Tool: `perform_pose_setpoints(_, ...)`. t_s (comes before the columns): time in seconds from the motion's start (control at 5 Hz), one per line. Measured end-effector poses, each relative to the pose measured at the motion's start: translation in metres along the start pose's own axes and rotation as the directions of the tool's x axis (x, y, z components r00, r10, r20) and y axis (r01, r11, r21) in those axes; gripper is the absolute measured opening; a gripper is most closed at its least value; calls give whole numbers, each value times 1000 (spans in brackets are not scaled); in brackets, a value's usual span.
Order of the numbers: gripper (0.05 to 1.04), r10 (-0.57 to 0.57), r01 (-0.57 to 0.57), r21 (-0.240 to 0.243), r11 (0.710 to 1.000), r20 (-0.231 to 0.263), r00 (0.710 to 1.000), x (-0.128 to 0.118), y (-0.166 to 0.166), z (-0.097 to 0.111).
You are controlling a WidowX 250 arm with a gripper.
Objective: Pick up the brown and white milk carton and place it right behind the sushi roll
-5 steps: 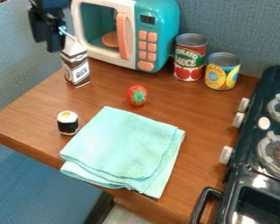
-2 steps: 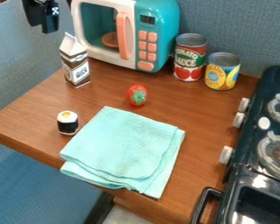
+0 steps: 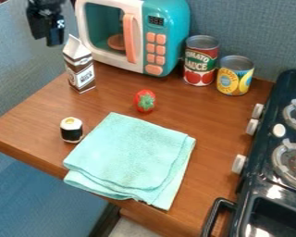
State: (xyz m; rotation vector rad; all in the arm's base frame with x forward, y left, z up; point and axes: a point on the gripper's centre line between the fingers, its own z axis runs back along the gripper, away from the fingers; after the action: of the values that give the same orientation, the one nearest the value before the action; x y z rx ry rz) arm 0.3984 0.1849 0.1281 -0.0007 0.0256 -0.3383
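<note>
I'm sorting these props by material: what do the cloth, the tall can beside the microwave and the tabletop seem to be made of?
Cloth: probably microfiber or terry, matte; soft folds and fuzzy nap.
Tall can: likely metal with a printed label; shiny rim.
Tabletop: wood or wood-look laminate, satin; brown grain streaks.

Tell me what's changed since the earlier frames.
The gripper rose slightly leftward in view from beside the carton's top, then dipped a little. The carton, red toy, sushi roll, cloth, tall can and short can look unmoved.
</note>
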Motion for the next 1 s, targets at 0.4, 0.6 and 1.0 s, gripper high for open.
perform_pose_setpoints(0.4,989,-34,34,-9,999,-1,999,18,-21,-9)
perform_pose_setpoints(0.6,989,-27,27,17,999,10,1000,20,-18,4)
perform_pose_setpoints(1.0,989,-6,7,54,999,-24,1000,32,-9,5)
